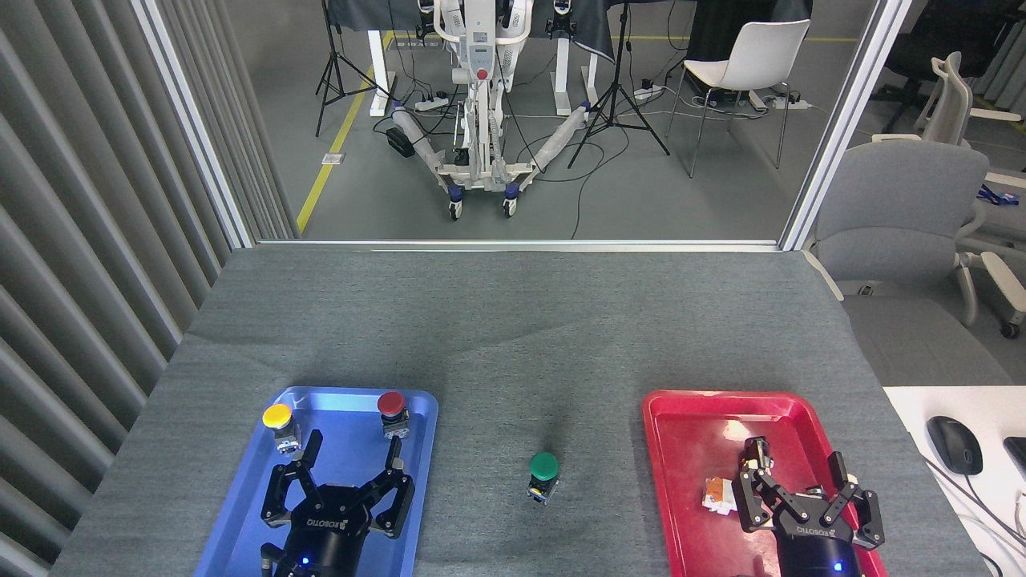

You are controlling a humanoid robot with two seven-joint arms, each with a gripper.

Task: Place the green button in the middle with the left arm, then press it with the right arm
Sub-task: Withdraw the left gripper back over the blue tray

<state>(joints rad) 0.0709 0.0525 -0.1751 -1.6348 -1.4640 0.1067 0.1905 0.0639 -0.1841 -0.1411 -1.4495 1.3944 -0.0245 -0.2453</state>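
Note:
The green button (pixel 544 473) stands upright on the bare grey cloth of the middle (pixel 513 385), between the two trays, with nothing touching it. My left gripper (pixel 353 450) hovers open over the blue tray (pixel 240 513), well to the button's left, fingers spread and empty. Over the red tray (pixel 697 433) my right gripper (pixel 797 469) is open too, to the right of the button, holding nothing.
A yellow button (pixel 279 422) and a red button (pixel 393 410) stand at the blue tray's far end, just beyond my left fingertips. A small white-orange packet (pixel 718 493) lies in the red tray. A white desk with a mouse (pixel 954 445) adjoins at right.

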